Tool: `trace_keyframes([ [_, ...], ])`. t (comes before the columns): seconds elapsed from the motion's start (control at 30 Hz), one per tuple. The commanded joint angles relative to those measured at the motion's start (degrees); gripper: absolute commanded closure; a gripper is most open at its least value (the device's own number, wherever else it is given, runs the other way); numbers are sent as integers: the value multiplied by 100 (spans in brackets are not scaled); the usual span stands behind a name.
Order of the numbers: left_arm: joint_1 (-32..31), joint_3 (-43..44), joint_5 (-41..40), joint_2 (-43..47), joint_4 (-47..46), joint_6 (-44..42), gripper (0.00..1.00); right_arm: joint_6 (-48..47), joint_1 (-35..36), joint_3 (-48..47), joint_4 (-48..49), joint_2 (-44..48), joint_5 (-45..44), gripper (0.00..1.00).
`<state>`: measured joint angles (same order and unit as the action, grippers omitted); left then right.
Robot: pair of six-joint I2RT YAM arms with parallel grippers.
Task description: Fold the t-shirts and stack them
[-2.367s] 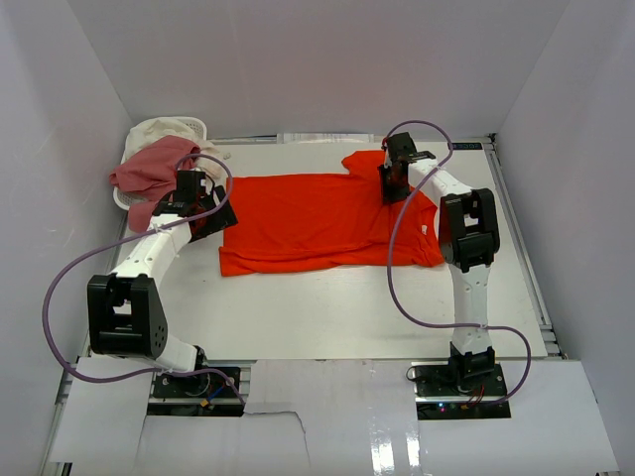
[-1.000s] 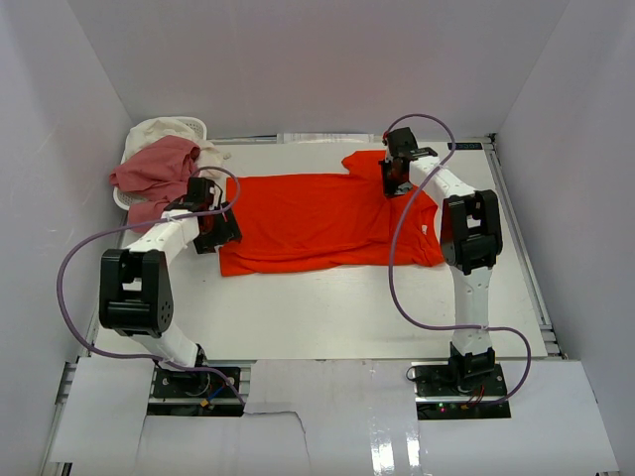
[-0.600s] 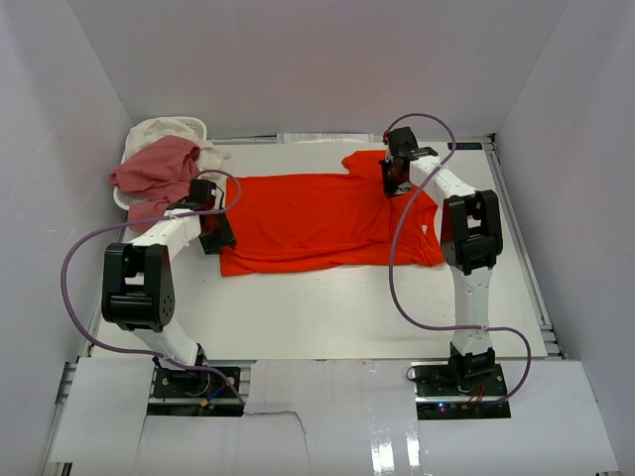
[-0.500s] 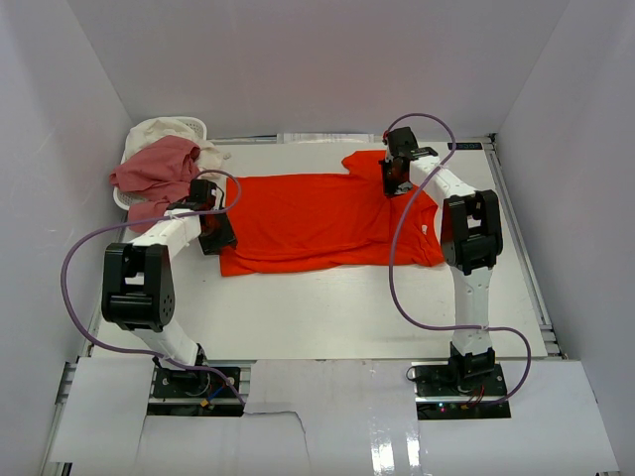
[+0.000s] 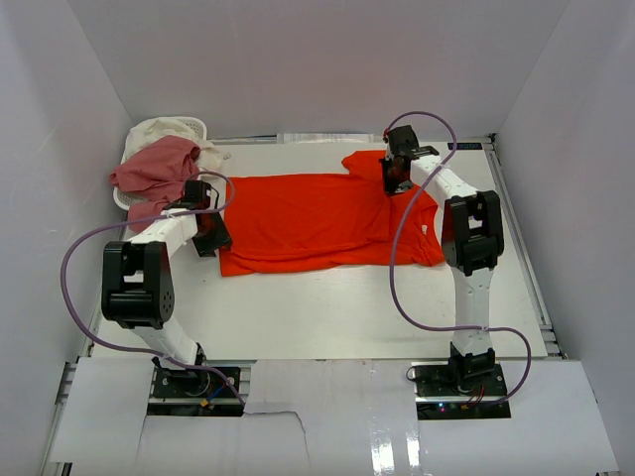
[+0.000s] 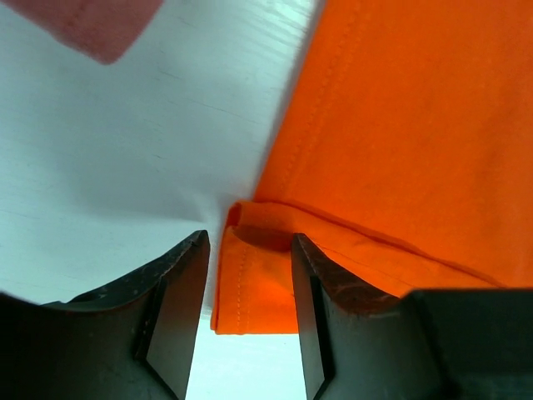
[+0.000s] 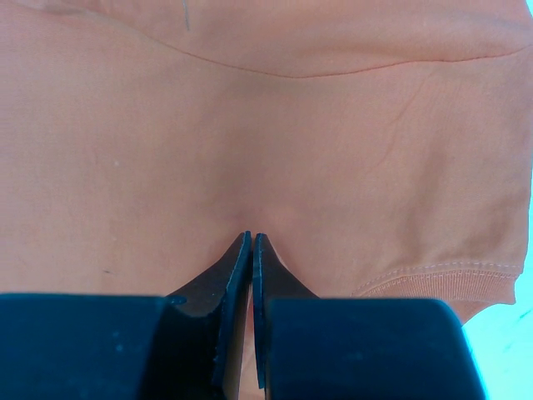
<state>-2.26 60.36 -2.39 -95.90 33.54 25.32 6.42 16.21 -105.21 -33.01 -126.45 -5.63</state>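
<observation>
The orange-red t-shirt (image 5: 317,223) lies spread flat across the middle of the table. My left gripper (image 5: 210,236) is at its left hem; in the left wrist view the gripper (image 6: 250,250) is open, with its jaws either side of a folded-over corner of the orange-red shirt (image 6: 266,287). My right gripper (image 5: 394,178) is at the shirt's far sleeve area; in the right wrist view the gripper (image 7: 251,239) is shut, pinching a pucker of the orange fabric (image 7: 266,125). The dusty pink shirt (image 5: 154,169) and the cream-white shirt (image 5: 164,131) lie heaped at the far left.
A small white plastic basket (image 5: 198,126) holds the heap at the far left corner. White walls enclose the table (image 5: 327,307) on three sides. Purple cables loop off both arms. A pink edge (image 6: 92,25) shows in the left wrist view.
My left gripper has moved from beside the pink shirt down and toward the orange-red shirt's left hem corner, the arm folding back. My right gripper has stayed almost still on the shirt.
</observation>
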Motion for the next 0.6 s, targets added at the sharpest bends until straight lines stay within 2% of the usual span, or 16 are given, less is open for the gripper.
trace_keyframes([
  [0.0, 103, 55, 46, -34, 3, 43, 46, -44, 14, -61, 120, 350, 44, 92],
  [0.17, 173, 108, 178, -175, -23, 34, 50, -53, 14, -52, 120, 367, 53, 92],
  [0.2, 191, 116, 204, -201, -32, 34, 56, -53, 14, -52, 120, 367, 53, 92],
  [0.27, 200, 152, 231, -262, -32, 17, 57, -53, 14, -44, 120, 385, 44, 92],
  [0.33, 200, 160, 231, -280, -32, 17, 63, -53, 14, -26, 137, 385, 44, 92],
  [0.5, 209, 160, 231, -245, -49, 8, 71, -53, 14, -17, 146, 393, 35, 92],
  [0.57, 200, 169, 231, -237, -49, -1, 79, -53, 14, -26, 146, 402, 27, 92],
])
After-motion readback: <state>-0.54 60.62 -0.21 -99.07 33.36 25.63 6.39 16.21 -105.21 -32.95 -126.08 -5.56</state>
